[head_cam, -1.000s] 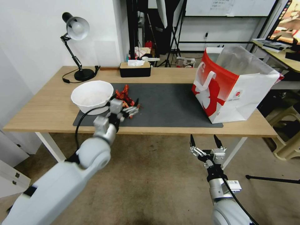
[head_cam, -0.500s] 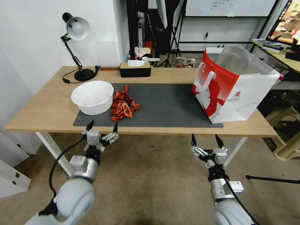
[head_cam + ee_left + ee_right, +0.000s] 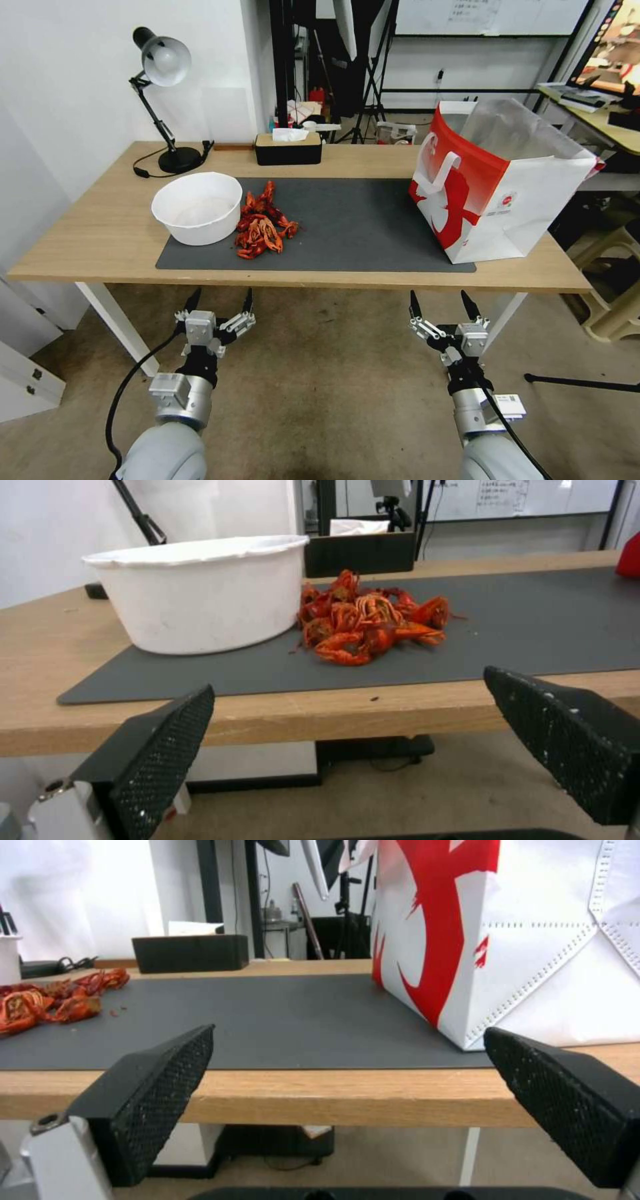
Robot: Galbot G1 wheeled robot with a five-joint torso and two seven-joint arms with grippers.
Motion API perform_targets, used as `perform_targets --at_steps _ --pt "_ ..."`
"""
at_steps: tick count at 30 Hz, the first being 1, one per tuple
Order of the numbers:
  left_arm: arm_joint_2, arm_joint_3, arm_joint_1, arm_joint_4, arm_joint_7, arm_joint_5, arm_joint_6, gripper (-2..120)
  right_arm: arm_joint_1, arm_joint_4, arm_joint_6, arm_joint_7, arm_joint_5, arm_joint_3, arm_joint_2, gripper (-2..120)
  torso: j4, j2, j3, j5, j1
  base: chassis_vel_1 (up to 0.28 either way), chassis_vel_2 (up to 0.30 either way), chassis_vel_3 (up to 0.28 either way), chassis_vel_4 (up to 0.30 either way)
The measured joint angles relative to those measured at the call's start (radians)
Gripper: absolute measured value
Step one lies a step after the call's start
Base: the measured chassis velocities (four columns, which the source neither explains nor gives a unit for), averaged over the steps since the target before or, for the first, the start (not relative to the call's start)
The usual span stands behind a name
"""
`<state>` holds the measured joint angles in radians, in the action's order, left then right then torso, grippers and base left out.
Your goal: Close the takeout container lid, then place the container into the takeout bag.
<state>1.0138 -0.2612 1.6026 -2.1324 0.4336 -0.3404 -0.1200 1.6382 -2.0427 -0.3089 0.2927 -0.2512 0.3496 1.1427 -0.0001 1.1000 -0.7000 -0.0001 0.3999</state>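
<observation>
The takeout bag (image 3: 497, 183) stands open on the right end of the table, red and white with white handles and a silvery lining; its side is also seen close up (image 3: 533, 940). The takeout container's lid is out of view. My left gripper (image 3: 221, 298) hangs open in front of the table's front edge, in line with the bowl and the red pile, with nothing between its fingers (image 3: 160, 750). My right gripper (image 3: 439, 301) is open too, in front of the front edge and left of the bag's near corner, its fingers (image 3: 567, 1090) empty.
The takeout container, a big white round bowl (image 3: 197, 207), sits on the left of the dark mat (image 3: 360, 227), with a pile of red crayfish (image 3: 261, 227) touching its right side. A desk lamp (image 3: 163, 100) and a black tissue box (image 3: 288, 147) stand at the table's back.
My left gripper has pulled back from the crayfish pile on the mat and come down in front of the table's front edge. The right gripper shifted slightly. Bowl, crayfish and bag stayed put.
</observation>
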Motion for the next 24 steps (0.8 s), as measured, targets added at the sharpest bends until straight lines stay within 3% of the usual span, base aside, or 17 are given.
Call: perform_targets --at_steps 24 --pt "-0.001 0.003 -0.007 0.003 -0.002 -0.002 0.001 100 0.000 0.000 -0.001 -0.001 0.001 0.000 0.000 100 0.0000 0.000 0.000 0.0001 0.000 0.000 0.000 0.000 0.000"
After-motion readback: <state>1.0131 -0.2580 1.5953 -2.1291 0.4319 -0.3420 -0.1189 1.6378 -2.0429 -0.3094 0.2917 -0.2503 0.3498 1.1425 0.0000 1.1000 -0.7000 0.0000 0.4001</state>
